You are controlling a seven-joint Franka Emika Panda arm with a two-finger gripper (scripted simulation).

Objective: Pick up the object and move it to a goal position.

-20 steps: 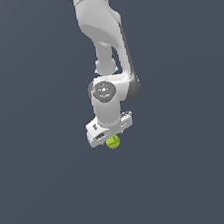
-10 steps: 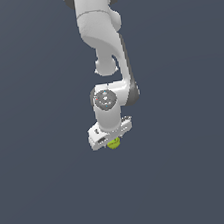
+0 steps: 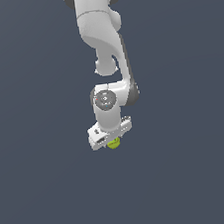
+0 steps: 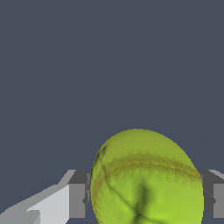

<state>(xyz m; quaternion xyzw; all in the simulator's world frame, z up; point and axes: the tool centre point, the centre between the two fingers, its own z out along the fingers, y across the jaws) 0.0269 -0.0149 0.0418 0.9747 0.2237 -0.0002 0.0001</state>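
We see the end effector [image 3: 112,142] closed on the ball [image 3: 113,143], fingers [image 4: 77,199] touching both its sides, near mid-scene. Carrying it well calls for steady grip pressure and smooth motion.

The exterior view stands well back, facing the arm [image 3: 102,45], which hangs from the top centre to mid-frame. The wrist view looks out close past the gripper [image 4: 146,199], and both views share the ball [image 3: 113,143] held there
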